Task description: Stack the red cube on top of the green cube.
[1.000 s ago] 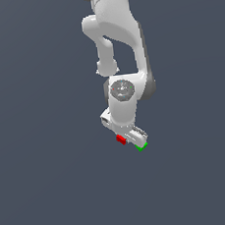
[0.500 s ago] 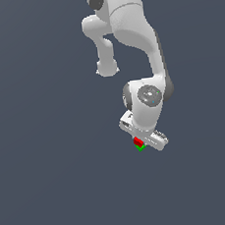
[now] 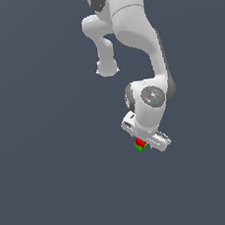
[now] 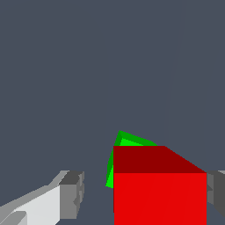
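Since the earlier frames the arm has swung toward the exterior view's right, carrying the tiny bright red plain cube (image 3: 140,141) until it sits over the tiny bright green plain cube (image 3: 140,148). In the wrist view the red cube (image 4: 159,184) hides most of the green cube (image 4: 124,145), so the two look roughly lined up for stacking, though whether they touch is unclear. One finger (image 4: 70,194) of the white gripper (image 3: 146,139) stands apart from the red cube, so I cannot tell if it is held or freed. From its elbow the arm reaches steeply down to the dark grey surface (image 3: 54,190), wrist tilted.
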### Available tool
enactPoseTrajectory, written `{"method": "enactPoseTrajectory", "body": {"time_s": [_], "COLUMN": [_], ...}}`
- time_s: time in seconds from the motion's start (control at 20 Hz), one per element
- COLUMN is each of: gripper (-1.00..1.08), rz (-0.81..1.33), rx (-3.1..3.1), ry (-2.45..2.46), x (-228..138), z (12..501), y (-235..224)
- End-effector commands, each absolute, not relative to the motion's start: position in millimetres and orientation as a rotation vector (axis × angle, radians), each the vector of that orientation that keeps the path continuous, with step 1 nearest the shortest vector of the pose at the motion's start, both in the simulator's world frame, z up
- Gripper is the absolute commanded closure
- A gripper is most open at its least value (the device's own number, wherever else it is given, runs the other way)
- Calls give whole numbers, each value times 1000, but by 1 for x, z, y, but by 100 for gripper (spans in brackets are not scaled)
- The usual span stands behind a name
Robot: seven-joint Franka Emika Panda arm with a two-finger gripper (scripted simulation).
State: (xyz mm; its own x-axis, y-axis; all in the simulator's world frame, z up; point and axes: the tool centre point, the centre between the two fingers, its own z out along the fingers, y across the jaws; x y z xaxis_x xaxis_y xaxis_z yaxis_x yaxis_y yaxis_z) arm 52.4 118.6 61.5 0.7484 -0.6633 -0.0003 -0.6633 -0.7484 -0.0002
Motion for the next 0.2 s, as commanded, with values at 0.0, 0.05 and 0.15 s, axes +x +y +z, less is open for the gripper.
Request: {"method": "enactPoseTrajectory", "body": {"time_s": [0.0,0.05,0.15], "gripper": [-92,-92,-92], "rz": [0,0,0], "rx": [-2937,-2937,-2937], "ry": [1115,1115,1115], "x": [52,52,52], "z": [62,62,62], "y": [119,119,119]}}
